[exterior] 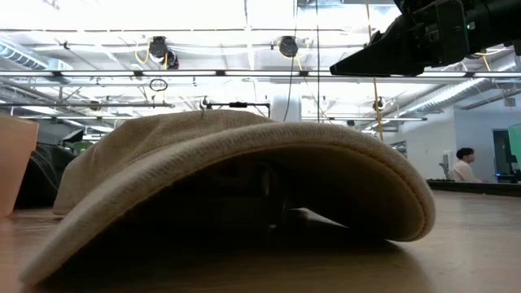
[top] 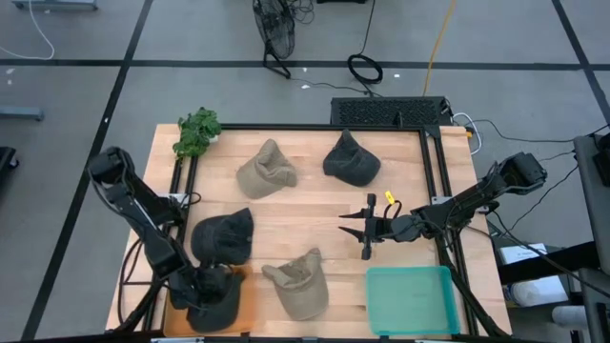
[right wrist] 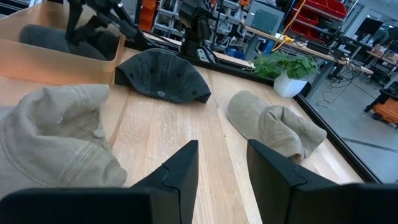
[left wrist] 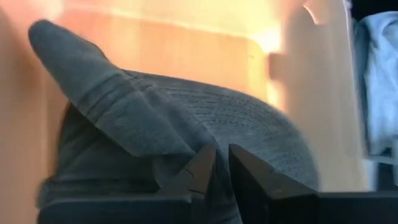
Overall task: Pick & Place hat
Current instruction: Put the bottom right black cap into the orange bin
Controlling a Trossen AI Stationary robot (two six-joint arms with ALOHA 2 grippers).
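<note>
A dark grey hat (left wrist: pixel 249 118) lies in the orange tray (top: pixel 250 303) at the table's near left corner. My left gripper (top: pixel 195 286) is down on it, its fingers nearly together on the cloth. On the wood lie several other hats: a tan one (top: pixel 300 283) near the front, a dark one (top: pixel 223 234), a tan one (top: pixel 267 170) and a dark one (top: pixel 351 160) at the back. My right gripper (top: pixel 367 229) hovers open over the middle right of the table, holding nothing. My left gripper pinches a fold of the dark grey hat's cloth (left wrist: pixel 186 158) between its two fingers, where the raised brim (left wrist: pixel 81 68) meets the crown. The fingers come slanting down from above. The hat rests in the orange tray with its crown bulging beyond the fingers.
A green tray (top: pixel 410 300) stands at the near right corner. A potted plant (top: pixel 197 131) sits at the far left corner. A black frame (top: pixel 434 171) rims the table. In the low view the front tan hat (exterior: pixel 244 179) blocks most of the table.
</note>
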